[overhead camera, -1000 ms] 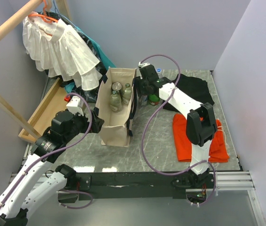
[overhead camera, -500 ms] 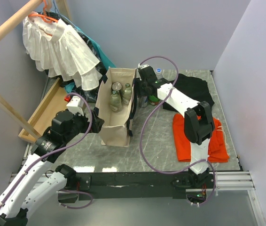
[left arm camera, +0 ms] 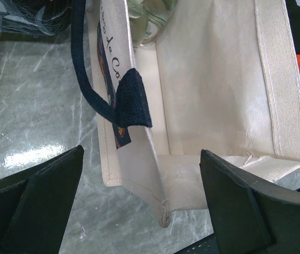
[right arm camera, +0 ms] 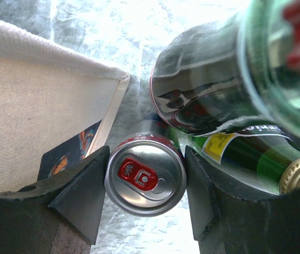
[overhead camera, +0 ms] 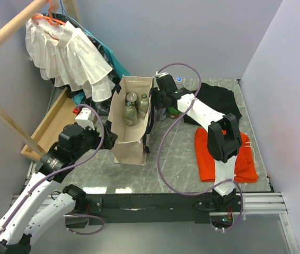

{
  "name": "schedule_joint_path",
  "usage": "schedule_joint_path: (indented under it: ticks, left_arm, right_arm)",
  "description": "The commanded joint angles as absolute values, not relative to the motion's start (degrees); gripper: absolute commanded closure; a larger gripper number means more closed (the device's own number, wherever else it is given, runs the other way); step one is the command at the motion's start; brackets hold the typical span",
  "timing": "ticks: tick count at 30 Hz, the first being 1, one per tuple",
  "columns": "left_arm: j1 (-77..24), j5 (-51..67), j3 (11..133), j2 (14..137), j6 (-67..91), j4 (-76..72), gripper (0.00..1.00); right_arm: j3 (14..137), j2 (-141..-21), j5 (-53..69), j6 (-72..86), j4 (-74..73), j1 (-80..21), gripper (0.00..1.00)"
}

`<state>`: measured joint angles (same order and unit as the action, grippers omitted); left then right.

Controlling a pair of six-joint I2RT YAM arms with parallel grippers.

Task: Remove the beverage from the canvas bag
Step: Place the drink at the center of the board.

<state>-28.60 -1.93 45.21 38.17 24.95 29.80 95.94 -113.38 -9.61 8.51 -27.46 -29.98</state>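
Silver can (right arm camera: 146, 182), clamped in right gripper (right arm camera: 146, 161); canvas bag (right arm camera: 33, 121) just beside

The canvas bag (overhead camera: 131, 145) is cream with navy handles (left arm camera: 133, 100), the can (right arm camera: 146, 182) silver with a red tab (right arm camera: 138, 173), the surface (overhead camera: 176, 159) grey-marbled.

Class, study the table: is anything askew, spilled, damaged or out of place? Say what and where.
Nothing looks spilled or broken. The canvas bag stands upright with its bottles upright inside. The only untidy spot: an orange garment and a black garment lie crumpled on the right side of the table.
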Motion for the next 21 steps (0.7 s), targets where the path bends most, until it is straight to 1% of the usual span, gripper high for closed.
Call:
schedule_joint_path:
  ticks: [1, 7, 10, 13, 21]
  left_arm:
    - [-28.83, -2.64, 45.00, 38.23, 25.22, 28.65, 0.04]
    - [-28.83, -2.55, 45.00, 38.15, 25.14, 28.65, 0.04]
    - [-28.83, -2.55, 45.00, 37.97, 25.14, 28.65, 0.04]
    - [-28.83, -2.55, 44.91, 37.97, 25.22, 28.65, 0.04]
    - [-28.83, -2.37, 45.00, 38.06, 25.14, 28.56, 0.04]
  right_arm:
    - [95.89, -111.36, -11.60, 8.96, -25.23, -29.71, 0.66]
    - [96.06, -110.74, -11.60, 8.96, -25.40, -29.71, 0.57]
    - [96.41, -110.74, -11.87, 8.88, -25.66, -29.62, 0.56]
    - [96.24, -110.39, -11.95, 8.79, -25.58, -29.79, 0.48]
    - [94.66, -108.72, -11.16, 8.61, -24.26, -29.79, 0.38]
